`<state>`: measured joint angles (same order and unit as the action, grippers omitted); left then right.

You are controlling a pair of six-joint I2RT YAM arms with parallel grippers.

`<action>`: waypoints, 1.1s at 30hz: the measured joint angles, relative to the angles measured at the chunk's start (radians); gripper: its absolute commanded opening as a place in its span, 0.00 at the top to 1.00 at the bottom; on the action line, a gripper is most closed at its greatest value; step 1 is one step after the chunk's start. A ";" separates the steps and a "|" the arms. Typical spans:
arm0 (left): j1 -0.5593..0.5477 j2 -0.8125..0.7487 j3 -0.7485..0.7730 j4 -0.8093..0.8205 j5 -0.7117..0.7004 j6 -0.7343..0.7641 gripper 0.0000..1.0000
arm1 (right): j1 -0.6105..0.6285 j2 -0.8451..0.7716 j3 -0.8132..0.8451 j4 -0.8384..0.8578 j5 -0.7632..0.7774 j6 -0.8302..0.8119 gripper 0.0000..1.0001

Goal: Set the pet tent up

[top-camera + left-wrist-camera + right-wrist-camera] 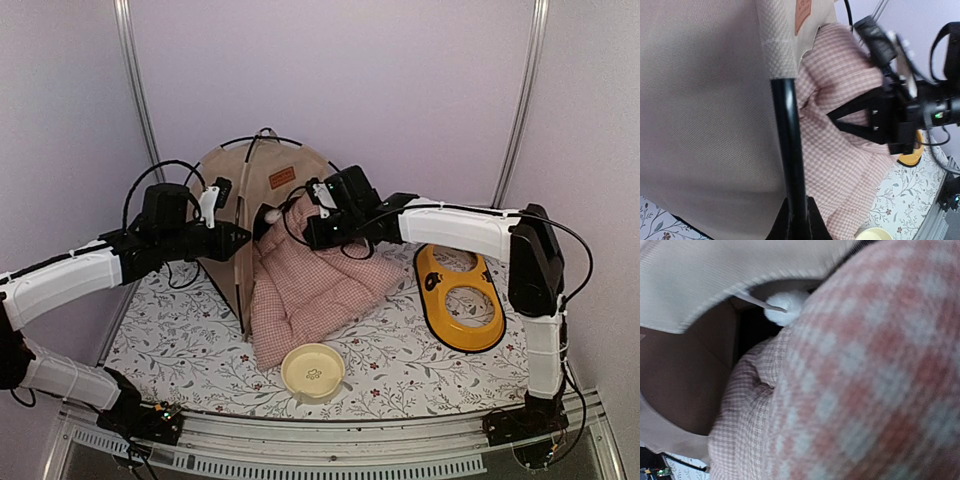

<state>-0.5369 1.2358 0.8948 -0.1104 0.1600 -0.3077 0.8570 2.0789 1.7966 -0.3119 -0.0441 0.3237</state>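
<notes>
Tent: We see the pet tent [255, 190] upright at upper centre of the top view, its apex toward the top edge and its arched doorway facing lower right.
Pole: A black pole [789, 150] runs top to bottom along the tent's fabric edge in the left wrist view.
Left claw: The left claw [799, 222] is clamped on that pole at the frame's bottom.
Right claw: The right claw [308, 232] is at the doorway against the checked cushion [310, 290]; it is closed.
Cushion: It lies half out of the doorway, toward lower centre, on the floral surface [400, 350].
Pompom: The white pompom [785, 305] hangs from the arch, just beside the cushion.
Right side: The feeder tray [460, 297] lies well apart from the tent.
</notes>
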 measured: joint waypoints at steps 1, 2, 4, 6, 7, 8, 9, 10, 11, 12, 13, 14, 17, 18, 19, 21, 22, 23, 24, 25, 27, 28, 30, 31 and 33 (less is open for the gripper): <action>0.000 -0.003 0.000 0.002 0.018 0.000 1.00 | -0.001 0.025 0.005 0.005 0.007 0.000 0.98; 0.000 -0.007 0.000 0.003 0.032 0.000 1.00 | -0.005 0.050 0.007 0.008 0.013 0.000 0.96; 0.000 -0.019 -0.003 0.008 0.059 0.000 1.00 | -0.017 0.101 0.011 0.011 0.027 0.000 0.84; 0.000 -0.034 -0.007 0.013 0.081 0.000 1.00 | -0.033 0.143 0.011 0.008 0.037 0.004 0.66; 0.000 -0.041 -0.010 0.014 0.089 0.000 1.00 | -0.041 0.156 0.010 0.006 0.043 0.008 0.58; 0.000 -0.046 -0.011 0.016 0.094 0.000 1.00 | -0.048 0.159 0.006 0.003 0.048 0.006 0.50; 0.000 -0.048 -0.012 0.016 0.096 -0.002 1.00 | -0.056 0.158 0.000 0.005 0.052 0.008 0.41; -0.001 -0.049 -0.013 0.017 0.096 -0.004 0.99 | -0.063 0.150 -0.006 0.009 0.057 0.010 0.35; -0.002 -0.050 -0.015 0.019 0.094 -0.008 1.00 | -0.066 0.141 -0.014 0.014 0.064 0.016 0.30; -0.002 -0.050 -0.018 0.019 0.089 -0.012 1.00 | -0.066 0.124 -0.029 0.021 0.071 0.010 0.26; -0.003 -0.050 -0.020 0.019 0.082 -0.016 1.00 | -0.063 0.105 -0.043 0.021 0.077 0.005 0.21; -0.004 -0.050 -0.021 0.017 0.067 -0.023 1.00 | -0.057 0.083 -0.056 0.021 0.084 0.003 0.17; -0.005 -0.048 -0.023 0.014 0.034 -0.041 1.00 | -0.034 0.008 -0.089 0.023 0.100 -0.005 0.06; -0.005 -0.048 -0.025 0.014 0.026 -0.045 1.00 | -0.029 -0.012 -0.097 0.023 0.106 -0.005 0.02; -0.005 -0.048 -0.027 0.015 0.020 -0.050 1.00 | -0.024 -0.038 -0.109 0.024 0.114 -0.009 0.00; -0.006 -0.046 -0.032 0.016 0.008 -0.058 1.00 | -0.019 -0.086 -0.133 0.029 0.132 -0.013 0.01; -0.006 -0.046 -0.035 0.016 0.004 -0.062 1.00 | -0.016 -0.109 -0.149 0.033 0.140 -0.018 0.01; -0.006 -0.046 -0.038 0.017 0.002 -0.063 1.00 | -0.016 -0.126 -0.163 0.034 0.145 -0.022 0.01; -0.006 -0.046 -0.040 0.017 0.000 -0.063 1.00 | -0.019 -0.145 -0.183 0.039 0.149 -0.026 0.01; -0.006 -0.046 -0.043 0.017 -0.004 -0.064 1.00 | -0.023 -0.161 -0.204 0.044 0.151 -0.030 0.01; -0.006 -0.046 -0.043 0.017 -0.008 -0.064 1.00 | -0.039 -0.191 -0.256 0.054 0.154 -0.037 0.01; -0.006 -0.046 -0.043 0.018 -0.009 -0.064 1.00 | -0.050 -0.203 -0.283 0.057 0.155 -0.042 0.01; -0.006 -0.046 -0.043 0.018 -0.010 -0.063 1.00 | -0.071 -0.222 -0.341 0.064 0.154 -0.052 0.01; -0.006 -0.046 -0.043 0.018 -0.010 -0.063 1.00 | -0.080 -0.233 -0.371 0.068 0.154 -0.056 0.01; -0.006 -0.045 -0.043 0.019 -0.010 -0.063 1.00 | -0.099 -0.265 -0.452 0.082 0.144 -0.068 0.01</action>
<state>-0.5430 1.1904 0.8513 -0.0917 0.1505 -0.3706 0.7582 1.8141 1.3441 -0.2295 0.0998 0.2562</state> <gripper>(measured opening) 0.047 0.989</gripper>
